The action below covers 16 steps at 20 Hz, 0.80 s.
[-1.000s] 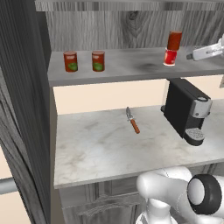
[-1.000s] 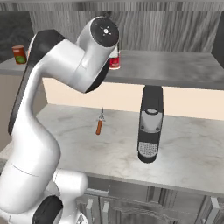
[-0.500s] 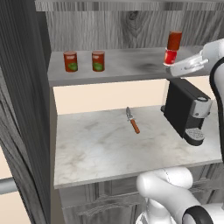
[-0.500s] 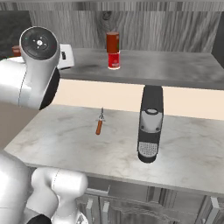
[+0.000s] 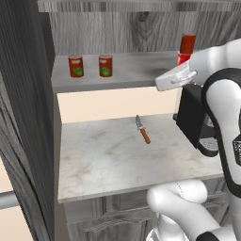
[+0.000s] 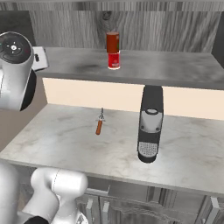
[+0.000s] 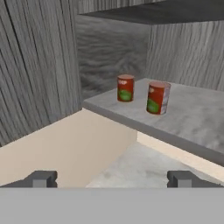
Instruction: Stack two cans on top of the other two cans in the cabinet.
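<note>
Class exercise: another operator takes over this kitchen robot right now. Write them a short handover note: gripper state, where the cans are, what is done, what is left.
Gripper: open, holding nothing, facing the cabinet shelf from in front.

Cans: one stack of two stands on the shelf, a plain red can on top of a can with a white lower band. Two single cans with green labels, the left can and the right can, stand apart at the shelf's left end.

Done: one stack.

Left: lift one green-label can onto the other.

Also there: a knife and a coffee machine on the counter below.
</note>
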Tool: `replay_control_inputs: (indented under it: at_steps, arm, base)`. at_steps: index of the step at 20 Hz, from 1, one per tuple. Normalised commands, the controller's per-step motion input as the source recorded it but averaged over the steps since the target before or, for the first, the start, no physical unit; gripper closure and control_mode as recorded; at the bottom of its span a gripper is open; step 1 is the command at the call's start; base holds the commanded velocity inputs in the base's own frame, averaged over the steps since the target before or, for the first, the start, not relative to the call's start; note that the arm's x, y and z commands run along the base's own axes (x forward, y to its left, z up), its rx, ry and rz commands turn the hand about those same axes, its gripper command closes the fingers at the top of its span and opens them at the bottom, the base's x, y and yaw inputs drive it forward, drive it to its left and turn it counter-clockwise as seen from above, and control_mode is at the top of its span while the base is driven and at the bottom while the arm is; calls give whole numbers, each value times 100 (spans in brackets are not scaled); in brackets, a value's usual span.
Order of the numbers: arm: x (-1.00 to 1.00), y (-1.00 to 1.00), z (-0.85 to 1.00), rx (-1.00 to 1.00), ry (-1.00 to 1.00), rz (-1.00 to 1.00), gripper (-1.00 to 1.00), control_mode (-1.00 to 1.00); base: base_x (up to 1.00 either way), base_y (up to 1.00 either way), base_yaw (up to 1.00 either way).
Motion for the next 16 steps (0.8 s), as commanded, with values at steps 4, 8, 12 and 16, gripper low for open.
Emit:
replay_control_inputs:
  at_steps: [4,8,12,16]
  arm:
    - [0,53,0,0,0,7,-100,-100]
    - [0,21,0,0,0,0,-100,-100]
    - [6,2,0,0,0,-1,-100,-100]
    - [29,0,0,0,0,-5,-100,-100]
  base:
    - [0,0,0]
    - [0,0,0]
    - [0,0,0]
    - [0,0,0]
